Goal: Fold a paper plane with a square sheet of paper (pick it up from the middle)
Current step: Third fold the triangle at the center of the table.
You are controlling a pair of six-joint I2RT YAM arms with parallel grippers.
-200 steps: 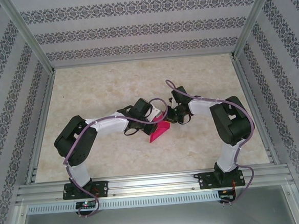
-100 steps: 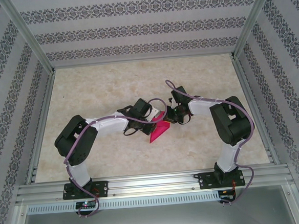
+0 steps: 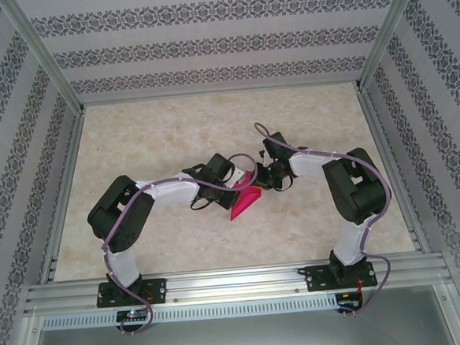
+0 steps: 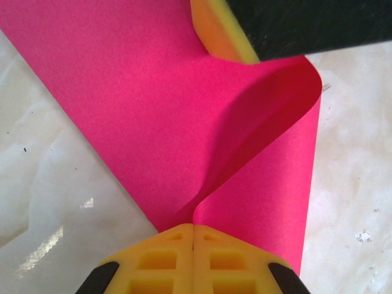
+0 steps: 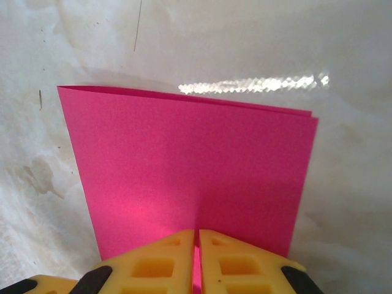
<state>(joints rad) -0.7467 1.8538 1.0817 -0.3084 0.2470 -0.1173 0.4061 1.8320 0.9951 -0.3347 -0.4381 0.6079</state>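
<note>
Overhead from behind, wrist views close, sharing paper (image 3: 244, 203)

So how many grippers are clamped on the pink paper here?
2. The left gripper is shut on one end of the folded pink sheet; the right gripper is shut on the opposite end.

You've a plain magenta-pink square sheet of paper (image 5: 190, 165), yellow jaws edged black, your worktop (image 3: 172, 137) cream and marbled, walls (image 3: 205, 48) white with grey floral bands.
</note>
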